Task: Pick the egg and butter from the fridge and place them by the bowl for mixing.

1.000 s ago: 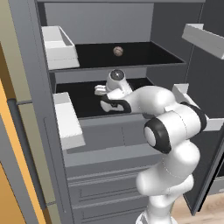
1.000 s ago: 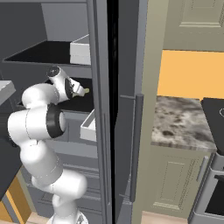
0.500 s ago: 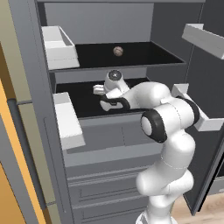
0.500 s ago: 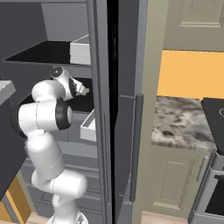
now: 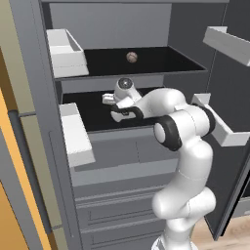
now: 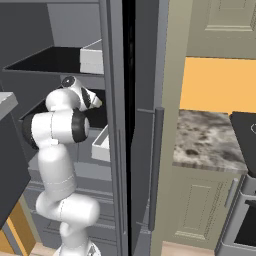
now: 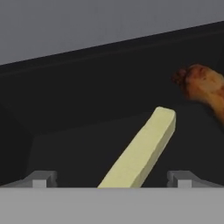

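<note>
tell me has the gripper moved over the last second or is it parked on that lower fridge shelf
Yes, slightly. In the left base view the gripper has crept left along the lower shelf, with the egg above as the fixed mark. Its jaws are open around the butter.

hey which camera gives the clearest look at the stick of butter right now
The hand view. The butter lies there large on the dark fridge shelf, between the open gripper fingertips, beside an orange lumpy item. In the left base view the arm and hand cover that spot, and in the right one only a small yellowish end of the butter shows at the fingertips.
</note>
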